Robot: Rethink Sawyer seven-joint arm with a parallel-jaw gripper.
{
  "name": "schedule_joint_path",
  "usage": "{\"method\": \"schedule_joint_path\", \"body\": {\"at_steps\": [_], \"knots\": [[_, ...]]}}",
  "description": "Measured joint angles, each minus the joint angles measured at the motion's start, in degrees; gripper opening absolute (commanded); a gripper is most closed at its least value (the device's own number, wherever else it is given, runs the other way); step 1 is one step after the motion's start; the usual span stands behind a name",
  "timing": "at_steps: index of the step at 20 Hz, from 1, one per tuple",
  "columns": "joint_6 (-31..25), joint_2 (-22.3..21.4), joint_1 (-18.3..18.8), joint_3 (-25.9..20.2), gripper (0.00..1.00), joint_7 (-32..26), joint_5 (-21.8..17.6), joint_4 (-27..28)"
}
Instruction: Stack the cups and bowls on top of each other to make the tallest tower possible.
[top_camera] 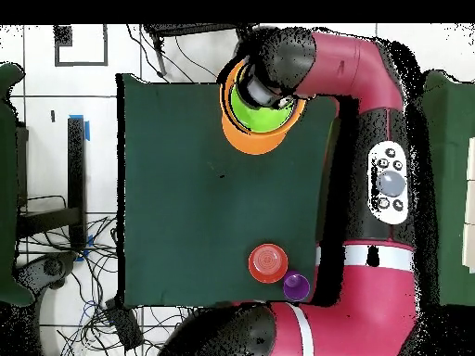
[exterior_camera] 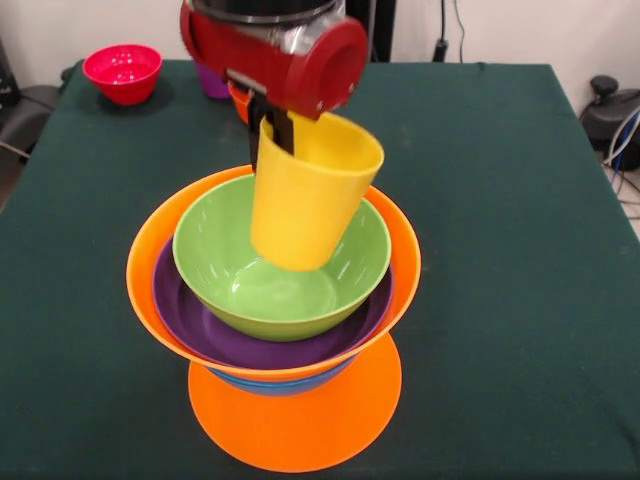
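Gripper [exterior_camera: 272, 128] pinching the rim of the yellow cup [exterior_camera: 312, 195] — fingers pressed on its wall, holding it tilted just above the green bowl [exterior_camera: 270, 290]. Green bowl sitting inside the purple bowl [exterior_camera: 200, 330], nesting in the large orange bowl [exterior_camera: 140, 270] — the tower [exterior_camera: 300, 400] standing at the table's [exterior_camera: 500, 250] near edge. Pink-red bowl [exterior_camera: 122, 72] resting far off.

Found no readable text, label, brand, number or sign anywhere: none on the bowls, cups, table or arm, in either the front or overhead view.
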State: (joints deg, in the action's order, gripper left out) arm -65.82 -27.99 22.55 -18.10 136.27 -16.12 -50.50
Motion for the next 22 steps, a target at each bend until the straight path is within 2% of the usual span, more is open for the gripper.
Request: {"method": "schedule_joint_path", "body": {"at_steps": [9,22], "knots": [[4.48,2.83,0.00,1.86,0.00,0.00,0.32,0.01],[4.52,3.63,-0.02,3.67,0.00,0.00,3.92,0.01]]}}
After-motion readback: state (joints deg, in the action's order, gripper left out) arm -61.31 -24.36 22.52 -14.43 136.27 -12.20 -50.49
